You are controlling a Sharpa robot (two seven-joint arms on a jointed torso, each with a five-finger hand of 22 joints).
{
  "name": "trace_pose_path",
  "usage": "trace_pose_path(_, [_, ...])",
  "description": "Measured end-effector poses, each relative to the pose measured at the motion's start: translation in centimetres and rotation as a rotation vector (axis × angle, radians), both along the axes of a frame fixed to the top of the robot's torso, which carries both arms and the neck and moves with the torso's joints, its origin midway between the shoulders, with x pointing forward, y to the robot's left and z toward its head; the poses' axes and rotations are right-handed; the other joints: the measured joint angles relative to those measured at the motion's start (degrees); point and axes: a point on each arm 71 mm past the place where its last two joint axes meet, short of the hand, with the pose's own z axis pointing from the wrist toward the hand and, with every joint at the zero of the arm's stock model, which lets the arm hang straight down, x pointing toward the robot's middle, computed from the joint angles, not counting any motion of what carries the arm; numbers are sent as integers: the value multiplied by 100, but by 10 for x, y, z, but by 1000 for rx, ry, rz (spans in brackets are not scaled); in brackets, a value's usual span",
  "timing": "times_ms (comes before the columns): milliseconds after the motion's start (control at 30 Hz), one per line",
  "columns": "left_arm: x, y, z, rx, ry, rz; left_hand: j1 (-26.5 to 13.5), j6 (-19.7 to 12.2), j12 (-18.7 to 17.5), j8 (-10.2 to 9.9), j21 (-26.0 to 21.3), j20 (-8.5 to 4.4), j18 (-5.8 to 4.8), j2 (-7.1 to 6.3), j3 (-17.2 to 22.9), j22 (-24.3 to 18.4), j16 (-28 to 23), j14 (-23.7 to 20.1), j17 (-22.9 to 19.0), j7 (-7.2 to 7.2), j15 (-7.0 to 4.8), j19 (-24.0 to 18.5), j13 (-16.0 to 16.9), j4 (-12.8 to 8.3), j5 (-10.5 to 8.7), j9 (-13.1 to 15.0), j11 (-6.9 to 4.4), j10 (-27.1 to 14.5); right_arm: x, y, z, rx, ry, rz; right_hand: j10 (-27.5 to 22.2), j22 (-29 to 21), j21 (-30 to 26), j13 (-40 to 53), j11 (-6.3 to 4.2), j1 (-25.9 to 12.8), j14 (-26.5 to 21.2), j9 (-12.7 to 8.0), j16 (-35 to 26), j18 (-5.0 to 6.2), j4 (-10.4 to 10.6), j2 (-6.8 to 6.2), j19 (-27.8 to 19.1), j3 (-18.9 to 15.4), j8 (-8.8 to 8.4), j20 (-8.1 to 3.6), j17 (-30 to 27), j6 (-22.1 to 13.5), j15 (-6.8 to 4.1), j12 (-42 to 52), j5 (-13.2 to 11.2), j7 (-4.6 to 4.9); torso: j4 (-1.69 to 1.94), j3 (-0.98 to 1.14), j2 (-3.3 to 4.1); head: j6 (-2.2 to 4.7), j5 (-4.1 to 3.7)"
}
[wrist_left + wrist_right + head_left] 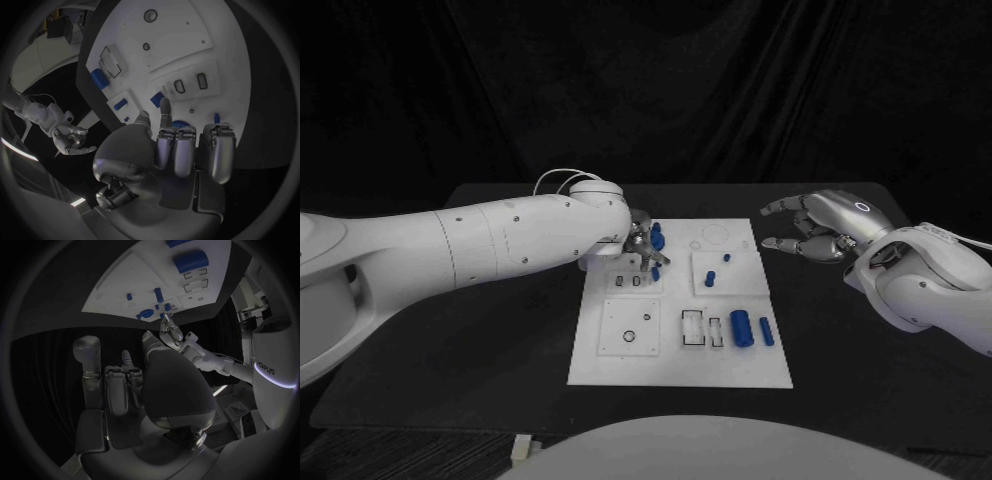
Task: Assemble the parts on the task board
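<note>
Head view: left hand (642,243) hovering over task board (678,368), grip impossible to tell. Right hand (819,228) hanging beside board, holding nothing, fingers apart.

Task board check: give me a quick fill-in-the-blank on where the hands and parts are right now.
1. The ____ hand works over the far end of the task board.
2. The right hand hangs over the black ____, beside the board.
3. The right hand holds ____.
4. The parts on the board are ____ in colour.

Missing words: left; table; nothing; blue
</note>
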Motion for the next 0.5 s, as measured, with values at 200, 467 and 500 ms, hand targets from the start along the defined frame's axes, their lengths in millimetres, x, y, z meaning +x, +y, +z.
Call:
trace_pose_path(200, [0, -2, -2, 1, 3, 1, 0, 0, 0, -23, -22, -20, -1, 0, 48, 0, 0, 0, 0, 0, 0, -21, 0, -16, 36, 28, -20, 21, 0, 0, 0, -1, 0, -1, 0, 4, 0, 0, 0, 0, 0, 0, 0, 0, 0, 0, 0, 0, 0, 0, 0, 0, 0, 0, 0, 0, -1, 2, -7, -1, -17])
trace_pose_path(467, [0, 0, -7, 4, 9, 7, 0, 0, 0, -44, -62, -41, 0, 0, 93, 0, 0, 21, 0, 0, -21, -41, 0, -62, 60, 55, -20, 21, 1, -1, -1, -2, 1, -2, 0, 4, 0, 0, 0, -23, 0, 0, 0, 0, 0, 22, 0, 0, 0, 0, 0, 0, 0, 0, 0, 0, -2, 3, -11, -1, -42])
trace_pose_path(500, [0, -1, -7, 5, 11, 7, 0, 0, 0, -44, -79, -40, 0, 0, 95, 0, 0, 21, 0, 0, -21, -41, 0, -63, 60, 60, -20, 21, 1, -1, -1, -3, 1, -2, 0, 4, 0, 0, 0, -23, 0, 0, 0, 0, 0, 22, 0, 0, 0, 0, 0, 0, 0, 0, 0, 0, -2, 3, -12, -1, -45])
